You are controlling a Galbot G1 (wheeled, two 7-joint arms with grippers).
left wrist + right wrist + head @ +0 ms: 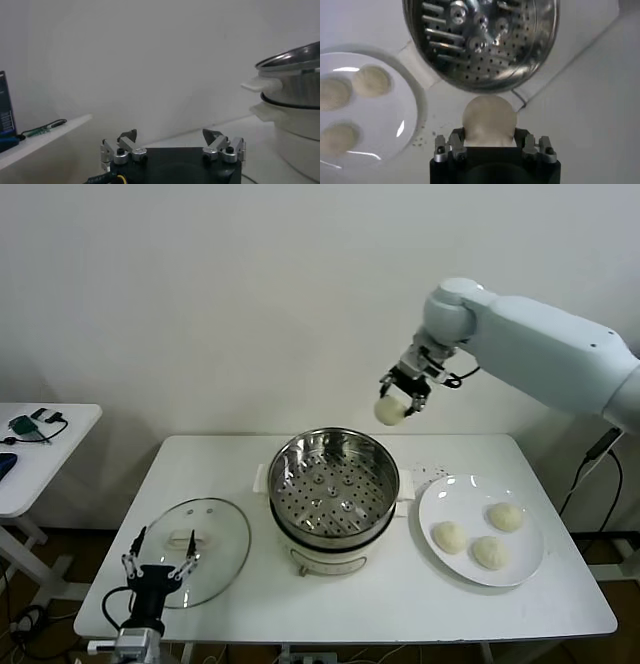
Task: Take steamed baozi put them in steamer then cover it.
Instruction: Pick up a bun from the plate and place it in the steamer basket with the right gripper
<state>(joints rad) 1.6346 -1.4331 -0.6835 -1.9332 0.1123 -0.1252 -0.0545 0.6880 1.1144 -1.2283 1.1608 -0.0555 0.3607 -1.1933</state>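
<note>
Up high, the right gripper (404, 401) hung in the air above the far right edge of the steamer, a round shiny steel basket (333, 483) with little holes in its bottom, sitting on a cream-white pot base. Its jaws were pinched on one small round cream-white dough bun (389, 412). The bun sat right between the two jaws and stuck out past their tips. In the right wrist view, the held bun (489, 120) showed just beside the steamer's rim, not yet over its middle.

Three more buns lay on the flat white plate (483, 529) at 3 o'clock from the steamer. One bun (449, 536) lay on the side of the plate closest to the steamer, one (506, 516) lay farther back, and one (490, 552) lay closest to the front edge.

At 9 o'clock from the steamer, the round clear glass lid (192, 550) with a cream-white handle lay flat on the white table (400, 599). The left gripper (158, 565) waited low at the front edge of the lid, with its jaws spread wide and nothing between them.
</note>
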